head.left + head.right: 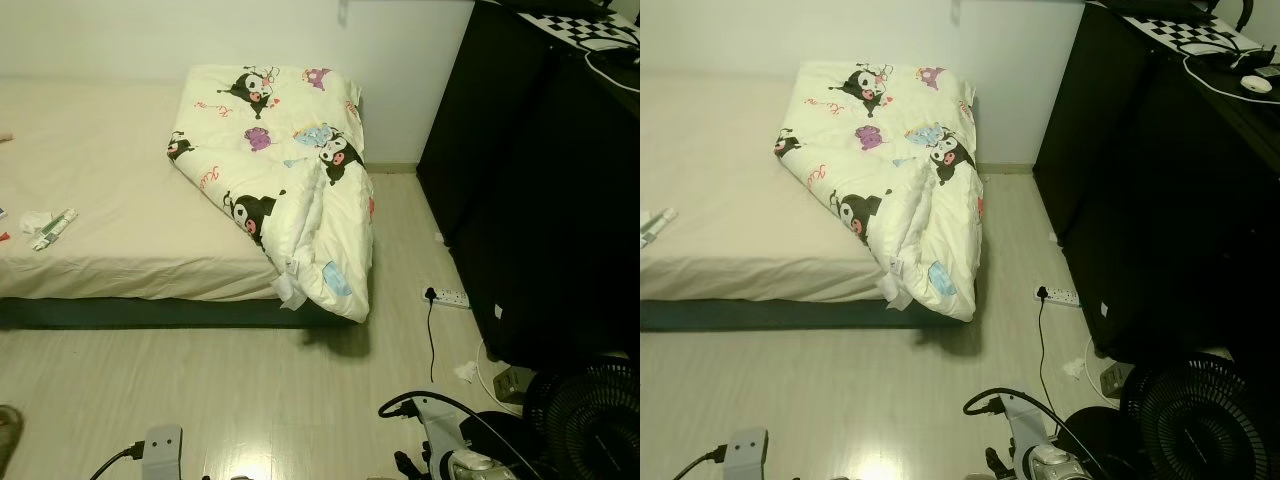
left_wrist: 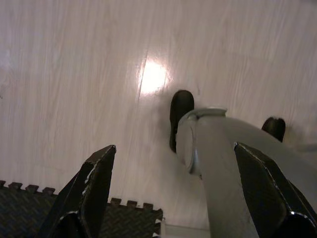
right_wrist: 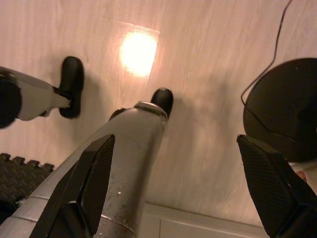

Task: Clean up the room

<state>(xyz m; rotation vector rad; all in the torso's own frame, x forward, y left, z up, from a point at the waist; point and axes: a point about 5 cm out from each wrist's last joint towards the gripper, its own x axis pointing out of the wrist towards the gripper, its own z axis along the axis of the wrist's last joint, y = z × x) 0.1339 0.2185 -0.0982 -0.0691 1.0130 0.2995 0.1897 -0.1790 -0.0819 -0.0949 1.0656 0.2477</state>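
A bed (image 1: 110, 180) with a cream sheet stands against the far wall. A cartoon-printed duvet (image 1: 290, 170) lies bunched on its right end and hangs over the corner toward the floor. Crumpled white paper and a green-and-white wrapper (image 1: 47, 228) lie on the sheet near the bed's left front edge. A small white scrap (image 1: 466, 371) lies on the floor by the black cabinet. Both arms hang low at my sides. My left gripper (image 2: 174, 146) is open above the pale floor. My right gripper (image 3: 176, 137) is open too, with nothing between its fingers.
A tall black cabinet (image 1: 540, 180) fills the right side. A white power strip (image 1: 450, 297) with a black cable lies on the floor beside it. A black fan (image 1: 590, 415) stands at the near right. A dark foam mat (image 2: 29, 208) lies behind my feet.
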